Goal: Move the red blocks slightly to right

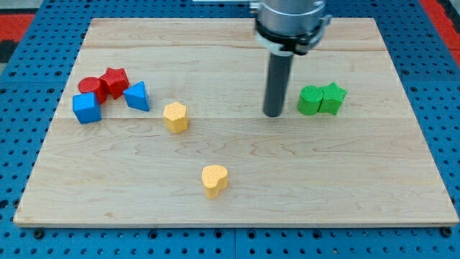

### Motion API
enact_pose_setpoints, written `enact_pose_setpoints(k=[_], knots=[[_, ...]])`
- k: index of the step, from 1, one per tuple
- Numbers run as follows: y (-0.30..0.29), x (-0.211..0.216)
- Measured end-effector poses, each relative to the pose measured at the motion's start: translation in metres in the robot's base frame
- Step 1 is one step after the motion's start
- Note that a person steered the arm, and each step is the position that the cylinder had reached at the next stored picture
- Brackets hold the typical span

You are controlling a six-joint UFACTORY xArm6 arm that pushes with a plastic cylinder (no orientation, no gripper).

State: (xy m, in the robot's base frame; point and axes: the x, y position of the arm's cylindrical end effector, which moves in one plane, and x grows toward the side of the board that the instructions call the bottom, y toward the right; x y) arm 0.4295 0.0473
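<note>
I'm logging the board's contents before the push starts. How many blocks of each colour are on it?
Red: 2, a red cylinder and a red star
Blue: 2, a blue cube and a blue triangle
Yellow: 2, a yellow hexagon and a yellow heart
Green: 2, a green block and a green star
Total: 8

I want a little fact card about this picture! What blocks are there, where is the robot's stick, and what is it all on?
surface: pale wooden board
my tip: just left of the green blocks, far from the red ones
red blocks: red round block and red star-shaped block, touching, at the view's left
blue blocks: blue cube, blue wedge-shaped block, beside the reds
green blocks: green pair, touching
yellow blocks: yellow hexagonal block, yellow heart-shaped block
</note>
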Motion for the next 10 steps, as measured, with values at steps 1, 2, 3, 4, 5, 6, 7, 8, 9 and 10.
enact_pose_setpoints(k=[1,2,3,4,5,6,7,8,9,10], knots=[[-0.041,-0.005],[-0.084,-0.049],[-0.095,-0.115],[-0.161,-0.155],[-0.226,-0.142],[-0.309,-0.136],[-0.344,-0.084],[-0.352,-0.051],[-0.350,-0.042],[-0.321,-0.043]])
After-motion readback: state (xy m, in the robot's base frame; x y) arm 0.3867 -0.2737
